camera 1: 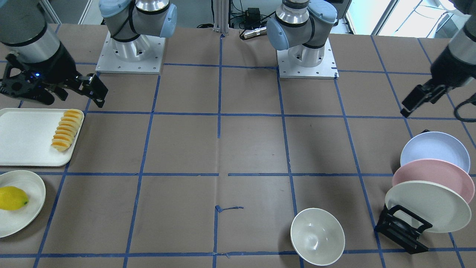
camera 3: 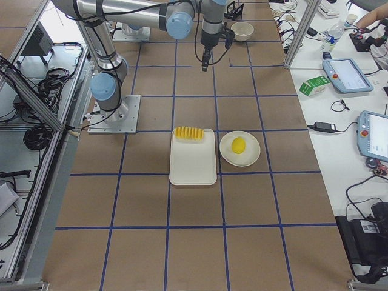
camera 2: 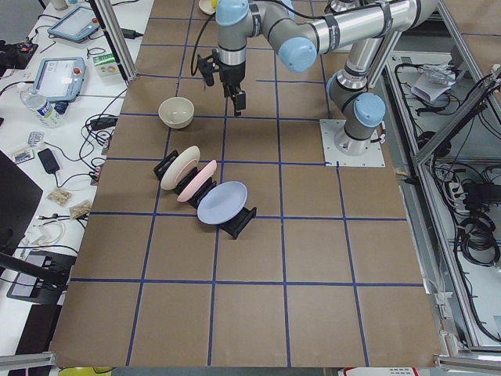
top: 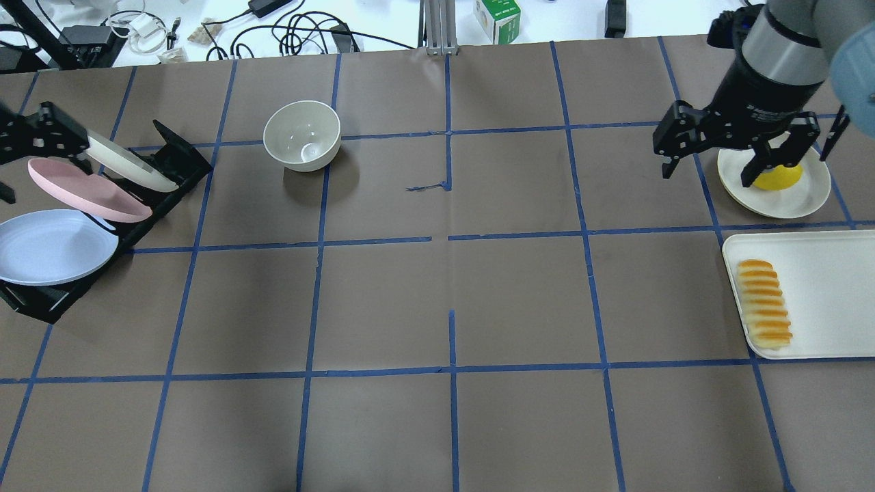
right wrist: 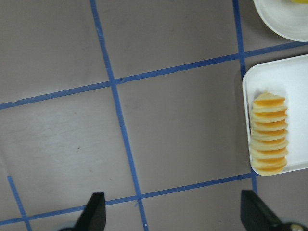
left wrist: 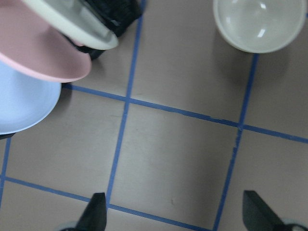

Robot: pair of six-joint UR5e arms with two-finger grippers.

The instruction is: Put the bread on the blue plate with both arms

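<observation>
The bread [camera 1: 67, 129] is a ridged yellow-orange loaf lying on the edge of a white tray [camera 1: 22, 149]. It also shows in the overhead view [top: 764, 304] and the right wrist view [right wrist: 269, 134]. The blue plate [camera 1: 435, 150] leans in a black rack [camera 1: 403, 229] as the plate nearest the robot, and shows in the overhead view [top: 51, 246] and the left wrist view [left wrist: 21, 103]. My right gripper [top: 724, 164] is open and empty, raised beyond the tray. My left gripper [left wrist: 175, 216] is open and empty, raised beside the rack.
A pink plate [camera 1: 433, 178] and a cream plate [camera 1: 427, 206] stand in the same rack. A white bowl [top: 302, 135] sits on the table. A lemon [camera 1: 13, 198] lies on a cream plate [camera 1: 26, 219] next to the tray.
</observation>
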